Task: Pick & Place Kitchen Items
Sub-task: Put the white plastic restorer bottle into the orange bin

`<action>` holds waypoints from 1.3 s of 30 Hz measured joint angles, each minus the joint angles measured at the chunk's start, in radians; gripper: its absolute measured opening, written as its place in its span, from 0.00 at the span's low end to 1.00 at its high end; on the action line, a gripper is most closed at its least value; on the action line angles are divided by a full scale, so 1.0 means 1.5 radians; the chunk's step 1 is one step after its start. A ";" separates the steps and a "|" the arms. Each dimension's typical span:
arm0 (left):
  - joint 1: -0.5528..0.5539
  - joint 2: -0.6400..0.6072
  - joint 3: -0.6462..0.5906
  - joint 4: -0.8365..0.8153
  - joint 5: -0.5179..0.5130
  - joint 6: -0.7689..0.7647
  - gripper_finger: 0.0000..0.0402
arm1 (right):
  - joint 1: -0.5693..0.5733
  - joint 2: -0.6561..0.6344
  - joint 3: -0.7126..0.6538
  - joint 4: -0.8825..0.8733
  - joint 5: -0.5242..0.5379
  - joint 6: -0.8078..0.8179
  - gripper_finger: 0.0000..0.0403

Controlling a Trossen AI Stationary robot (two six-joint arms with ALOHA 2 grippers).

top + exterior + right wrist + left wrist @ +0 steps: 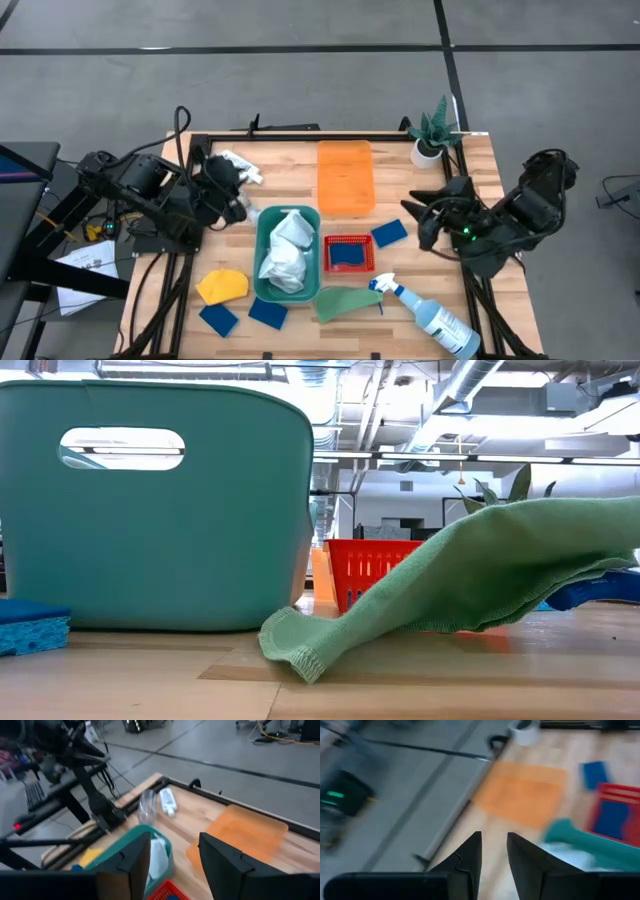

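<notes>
A teal bin (262,268) in the middle of the table holds a white cloth (286,250). A red basket (348,253) to its right holds a blue sponge. Another blue sponge (390,233) lies right of the basket. Along the near edge lie a yellow cloth (222,286), two blue sponges (218,320), a green cloth (345,300) and a clear spray bottle with a blue trigger (430,312). A small white bottle (241,165) lies at the far left. My left gripper (242,205) hovers left of the bin, slightly open and empty. My right gripper (415,222) hovers at the right, open and empty.
An orange board (346,175) lies flat at the far middle. A green plant in a white pot (430,140) stands at the far right corner. A black frame edges the table. In the low view the green cloth (480,580) lies draped in front of the red basket (375,570).
</notes>
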 joint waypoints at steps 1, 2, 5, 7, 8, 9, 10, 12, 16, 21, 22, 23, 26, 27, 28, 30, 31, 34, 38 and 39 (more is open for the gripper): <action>0.006 0.000 0.000 -0.002 -0.026 0.010 0.22 | 0.004 -0.004 0.000 0.000 0.010 0.006 0.40; 0.012 0.000 0.000 -0.003 -0.050 0.023 0.22 | 0.009 -0.007 0.000 0.000 0.021 0.011 0.40; 0.033 0.000 0.000 -0.003 -0.109 0.066 0.22 | 0.025 -0.012 0.000 0.005 0.058 0.016 0.40; 0.052 0.000 0.000 -0.003 -0.124 0.097 0.22 | 0.035 -0.011 0.000 0.004 0.091 0.032 0.40; 0.062 0.000 0.000 -0.004 -0.124 0.112 0.22 | 0.041 -0.011 0.000 0.004 0.110 0.038 0.40; 0.073 -0.001 0.000 -0.005 -0.122 0.123 0.22 | 0.047 -0.011 0.000 0.003 0.133 0.043 0.40; 0.083 -0.003 0.000 -0.005 -0.119 0.129 0.22 | 0.055 -0.012 0.000 0.001 0.158 0.048 0.40; 0.104 -0.010 0.000 -0.005 -0.098 0.133 0.22 | 0.072 -0.012 0.000 0.001 0.211 0.048 0.40; 0.134 -0.033 0.000 0.009 -0.029 0.146 0.20 | 0.111 -0.028 0.000 -0.006 0.278 0.038 0.40; 0.160 -0.077 0.000 0.086 0.099 0.204 0.17 | 0.122 -0.081 0.000 -0.041 0.280 0.008 0.40; 0.164 -0.085 0.000 0.104 0.117 0.208 0.16 | 0.123 -0.095 0.000 -0.058 0.279 0.007 0.40; 0.167 -0.093 0.000 0.122 0.127 0.210 0.16 | 0.123 -0.110 0.000 -0.074 0.280 0.007 0.40; 0.170 -0.111 -0.009 0.172 0.137 0.200 0.15 | 0.119 -0.155 0.000 -0.121 0.267 0.007 0.40; 0.170 -0.120 -0.021 0.193 0.139 0.197 0.15 | 0.118 -0.169 0.000 -0.135 0.253 0.007 0.40; 0.170 -0.129 -0.039 0.219 0.141 0.194 0.14 | 0.116 -0.182 0.000 -0.146 0.240 0.006 0.40; 0.170 -0.150 -0.088 0.287 0.173 0.188 0.15 | 0.113 -0.205 -0.001 -0.145 0.210 -0.027 0.40; 0.170 -0.160 -0.118 0.324 0.200 0.182 0.15 | 0.113 -0.214 -0.001 -0.141 0.191 -0.049 0.40; 0.170 -0.192 -0.221 0.467 0.287 0.179 0.16 | 0.119 -0.234 -0.001 -0.141 0.141 -0.090 0.40; 0.169 -0.223 -0.353 0.678 0.333 0.159 0.17 | 0.132 -0.245 -0.001 -0.141 0.117 -0.127 0.40; 0.169 -0.229 -0.378 0.713 0.330 0.148 0.17 | 0.134 -0.248 -0.001 -0.141 0.117 -0.131 0.40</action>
